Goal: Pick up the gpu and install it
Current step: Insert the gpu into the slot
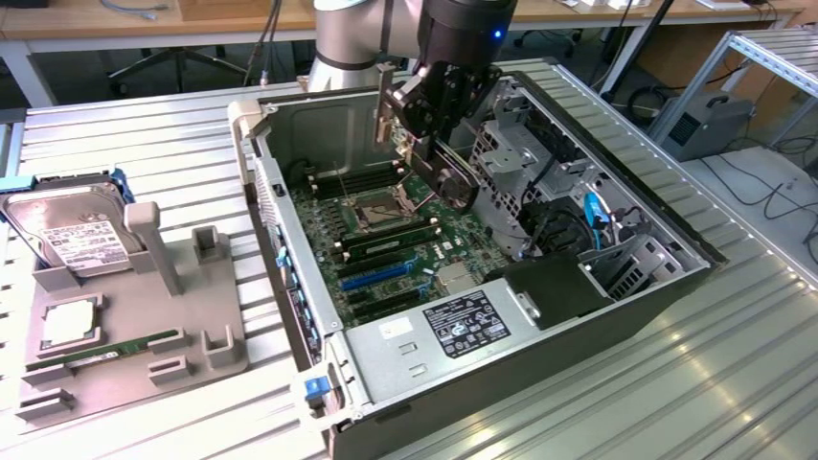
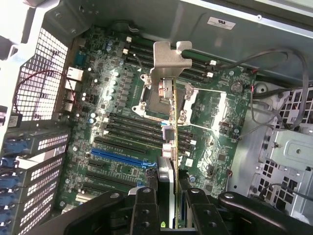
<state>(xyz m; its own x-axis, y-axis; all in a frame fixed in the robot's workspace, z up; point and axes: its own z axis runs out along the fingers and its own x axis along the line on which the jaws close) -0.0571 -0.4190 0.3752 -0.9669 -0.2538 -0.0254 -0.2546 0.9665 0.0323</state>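
Wrist view: my gripper [image 2: 172, 198] is closed partway, and its two black fingers [image 2: 145, 205] pinch the gpu [image 2: 167, 166], a short flat green circuit card with a black cooler block and a silver metal end bracket. I see the card edge-on, bracket at the far end. I hold it over the green motherboard [image 2: 122, 122], above the one square silver processor socket [image 2: 164, 95] and near the one blue expansion slot [image 2: 117, 154].

In the exterior view, my gripper [image 1: 428, 120] carries the gpu [image 1: 443, 174] inside the open grey metal computer case [image 1: 262, 163], which lies on its side on the ribbed metal table [image 1: 715, 383]. At the exterior view's left, a grey moulded holder [image 1: 141, 369] carries one silver labelled hard drive [image 1: 71, 235], one square silver chip [image 1: 67, 324] and one long thin green RAM stick [image 1: 109, 347].
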